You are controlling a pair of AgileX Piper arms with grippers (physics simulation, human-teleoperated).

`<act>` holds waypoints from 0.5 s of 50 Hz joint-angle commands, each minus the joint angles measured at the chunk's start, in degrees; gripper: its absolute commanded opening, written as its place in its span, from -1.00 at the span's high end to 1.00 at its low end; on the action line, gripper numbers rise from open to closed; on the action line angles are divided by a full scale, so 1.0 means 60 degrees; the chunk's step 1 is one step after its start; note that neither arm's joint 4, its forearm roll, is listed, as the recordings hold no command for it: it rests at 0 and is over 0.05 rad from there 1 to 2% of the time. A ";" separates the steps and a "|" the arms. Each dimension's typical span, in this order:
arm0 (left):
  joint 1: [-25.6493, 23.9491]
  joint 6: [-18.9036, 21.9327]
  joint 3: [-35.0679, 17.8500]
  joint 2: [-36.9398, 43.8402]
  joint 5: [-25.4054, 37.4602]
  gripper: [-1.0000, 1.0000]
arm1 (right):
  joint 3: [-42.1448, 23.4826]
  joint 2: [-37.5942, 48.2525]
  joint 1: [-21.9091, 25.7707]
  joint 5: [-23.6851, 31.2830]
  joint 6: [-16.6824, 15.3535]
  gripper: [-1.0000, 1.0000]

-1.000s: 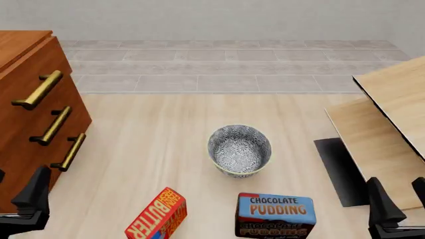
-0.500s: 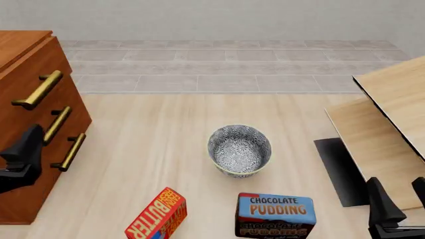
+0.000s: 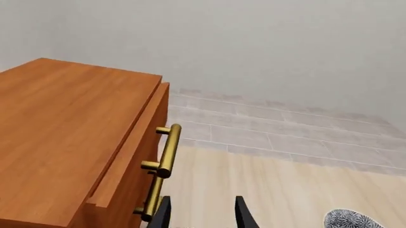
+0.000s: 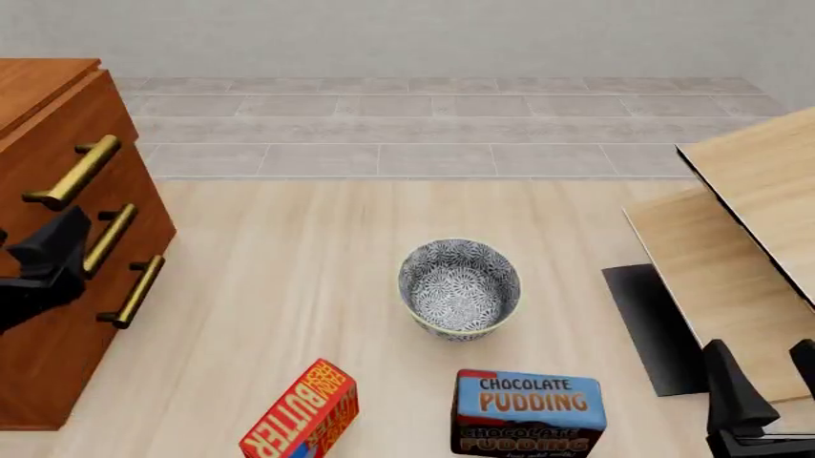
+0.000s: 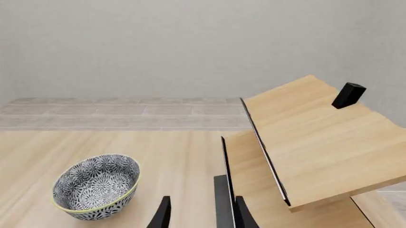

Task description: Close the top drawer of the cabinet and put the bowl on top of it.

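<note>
1. The cabinet (image 4: 57, 239) is seen at the left edge of the table (image 4: 319, 286); its top drawer (image 4: 95, 143) is pulled out slightly, as shown by the gap line in the left wrist view.
2. The left gripper (image 4: 52, 250) is held in front of the drawer fronts, near the middle handle, just below the top drawer's handle (image 4: 74, 174). Fingers are apart, nothing between them; contact with the cabinet cannot be told.
3. The bowl (image 4: 460, 288) is upright at table centre, well apart from both grippers.
4. The right gripper (image 4: 751, 405) is low at the right edge, well right of the bowl. Fingers apart, empty.
5. Butter box (image 4: 302, 414) and pudding box (image 4: 529, 412) are placed near the bowl, on the arms' side.
</note>
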 commanded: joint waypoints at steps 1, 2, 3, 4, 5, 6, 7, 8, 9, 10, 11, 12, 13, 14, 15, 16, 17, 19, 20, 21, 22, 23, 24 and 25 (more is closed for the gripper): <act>0.0315 -0.0205 0.0053 0.0331 -0.0192 -1.00 | -0.0008 -0.0058 -0.0001 0.0062 0.0003 -1.00; 0.0312 -0.0149 0.0075 0.0310 -0.0218 -1.00 | -0.0008 -0.0057 0.0001 0.0061 0.0002 -1.00; 0.0364 -0.0126 0.0096 0.0264 -0.0239 -1.00 | -0.0008 -0.0057 0.0002 0.0061 0.0001 -1.00; 0.0452 -0.0075 0.0136 0.0236 -0.0264 -1.00 | -0.0008 -0.0055 0.0000 0.0060 0.0003 -1.00; 0.0452 -0.0075 0.0137 0.0235 -0.0264 -1.00 | -0.0008 -0.0055 0.0000 0.0060 0.0003 -1.00; 0.0452 -0.0075 0.0137 0.0235 -0.0264 -1.00 | -0.0008 -0.0055 0.0000 0.0060 0.0003 -1.00; 0.0633 -0.0075 0.0197 0.0163 -0.0334 -1.00 | -0.0008 -0.0057 0.0002 0.0061 0.0001 -1.00; 0.0658 -0.0067 0.0211 0.0134 -0.0342 -1.00 | -0.0008 -0.0057 0.0002 0.0061 -0.0001 -1.00; 0.0658 -0.0067 0.0211 0.0134 -0.0342 -1.00 | -0.0008 -0.0058 0.0000 0.0061 0.0002 -1.00; 0.0714 -0.0099 0.0268 0.0089 -0.0374 -1.00 | -0.0008 -0.0056 0.0000 0.0061 0.0004 -1.00; 0.0752 -0.0053 0.0321 0.0064 -0.0405 -1.00 | -0.0008 -0.0056 0.0000 0.0061 0.0002 -1.00; 0.0752 -0.0053 0.0322 0.0064 -0.0405 -1.00 | -0.0008 -0.0057 0.0001 0.0061 0.0000 -1.00; 0.0771 -0.0038 0.0333 0.0065 -0.0422 -1.00 | -0.0008 -0.0057 0.0001 0.0061 0.0000 -1.00; 0.0856 -0.0073 0.0371 0.0090 -0.0454 -1.00 | -0.0008 -0.0056 0.0001 0.0061 -0.0001 -1.00; 0.0819 -0.0040 0.0376 0.0122 -0.0476 -1.00 | -0.0008 -0.0061 0.0000 0.0062 0.0002 -1.00; 0.0837 -0.0009 0.0427 0.0143 -0.0544 -1.00 | -0.0008 -0.0058 0.0001 0.0061 0.0001 -1.00; 0.0850 -0.0018 0.0421 0.0180 -0.0558 -1.00 | -0.0008 -0.0054 0.0002 0.0060 0.0000 -1.00; 0.0890 -0.0021 0.0440 0.0274 -0.0655 -1.00 | -0.0008 -0.0058 0.0000 0.0061 0.0000 -1.00; 0.0906 -0.0031 0.0458 0.0320 -0.0700 -1.00 | -0.0008 -0.0054 -0.0001 0.0060 0.0000 -1.00; 0.0906 -0.0031 0.0459 0.0321 -0.0702 -1.00 | -0.0008 -0.0054 -0.0001 0.0060 0.0000 -1.00; 0.0899 -0.0004 0.0468 0.0443 -0.0783 -1.00 | -0.0008 -0.0056 0.0000 0.0060 0.0004 -1.00; 0.0899 -0.0004 0.0469 0.0446 -0.0787 -1.00 | -0.0008 -0.0056 0.0000 0.0060 0.0004 -1.00; 0.0888 -0.0033 0.0473 0.0582 -0.0906 -1.00 | -0.0008 -0.0060 -0.0001 0.0062 0.0004 -1.00; 0.0888 -0.0033 0.0474 0.0586 -0.0911 -1.00 | -0.0008 -0.0060 -0.0001 0.0062 0.0004 -1.00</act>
